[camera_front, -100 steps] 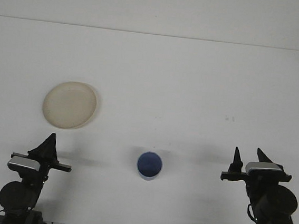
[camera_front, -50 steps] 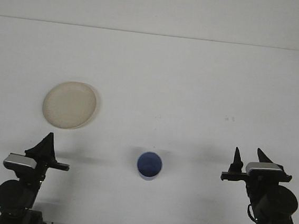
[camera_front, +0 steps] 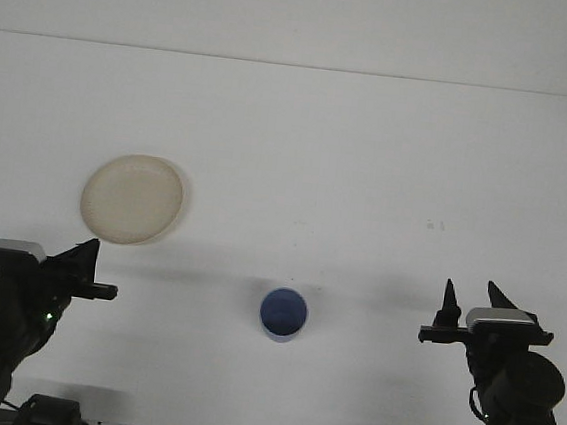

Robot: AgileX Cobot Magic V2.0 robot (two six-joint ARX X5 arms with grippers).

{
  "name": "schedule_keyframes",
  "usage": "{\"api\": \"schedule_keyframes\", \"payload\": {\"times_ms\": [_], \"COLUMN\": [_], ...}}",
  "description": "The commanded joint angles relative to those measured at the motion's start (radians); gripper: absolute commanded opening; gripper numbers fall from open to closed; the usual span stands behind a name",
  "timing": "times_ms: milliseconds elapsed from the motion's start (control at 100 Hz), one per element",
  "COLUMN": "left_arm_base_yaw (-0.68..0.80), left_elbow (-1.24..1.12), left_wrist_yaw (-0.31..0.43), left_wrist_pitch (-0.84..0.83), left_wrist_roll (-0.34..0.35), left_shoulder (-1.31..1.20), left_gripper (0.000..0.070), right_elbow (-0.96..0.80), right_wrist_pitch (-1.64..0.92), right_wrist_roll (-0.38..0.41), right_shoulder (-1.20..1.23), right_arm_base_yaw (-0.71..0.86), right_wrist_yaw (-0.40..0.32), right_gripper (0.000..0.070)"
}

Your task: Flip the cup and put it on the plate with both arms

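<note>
The cup [camera_front: 283,314] is small and blue, standing on the white table [camera_front: 319,156] near the front edge, roughly midway between the 2 arms. From above it shows as a round blue disc ringed by a paler rim, with a short pale-blue side visible below the disc. Whether the disc is the cup's base or its inside cannot be told from this view. No logo, label or lettering can be read on it.

The plate [camera_front: 132,198] lies flat on the table to the left of the cup and farther back, well apart from it. It is round, cream-coloured and plain, with a slightly raised rim and no pattern or writing.

The left gripper [camera_front: 89,266] sits at the lower left, just in front of the plate and apart from it, tilted so its dark pointed fingers [camera_front: 86,251] aim to the right and upward. Whether its jaws stand apart or together cannot be told from this angle. A small green light glows on the arm behind it.

The right gripper [camera_front: 471,303] sits at the lower right, well apart from the cup. Its 2 dark fingers point upward with a clear gap between them, jaws parted and holding nothing.

A tiny faint mark [camera_front: 435,225] shows on the table above the right gripper; it is too small to read.
</note>
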Motion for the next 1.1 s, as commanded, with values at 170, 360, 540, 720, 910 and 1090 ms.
{"api": "schedule_keyframes", "payload": {"times_ms": [170, 360, 540, 720, 910, 1090], "left_arm_base_yaw": [-0.002, -0.002, -0.002, -0.002, -0.002, -0.002], "left_elbow": [0.240, 0.330, 0.334, 0.334, 0.334, 0.334], "left_wrist_yaw": [0.014, 0.014, 0.014, 0.014, 0.013, 0.013], "left_wrist_pitch": [-0.293, -0.475, -0.499, -0.504, -0.504, -0.505], "left_wrist_roll": [0.068, 0.103, 0.122, 0.122, 0.123, 0.122], "left_shoulder": [0.231, 0.365, 0.401, 0.398, 0.398, 0.398], "left_gripper": [0.0011, 0.0011, 0.0011, 0.0019, 0.0284, 0.0395], "right_elbow": [0.006, 0.006, 0.006, 0.006, 0.006, 0.006], "right_wrist_pitch": [0.008, 0.008, 0.008, 0.008, 0.008, 0.008], "right_wrist_roll": [0.005, 0.005, 0.005, 0.002, 0.002, 0.002], "right_shoulder": [0.000, 0.000, 0.000, 0.000, 0.000, 0.000], "right_arm_base_yaw": [0.002, 0.002, 0.002, 0.002, 0.002, 0.002], "right_wrist_yaw": [0.002, 0.002, 0.002, 0.002, 0.002, 0.002], "right_gripper": [0.0434, 0.0434, 0.0434, 0.0434, 0.0434, 0.0434]}}
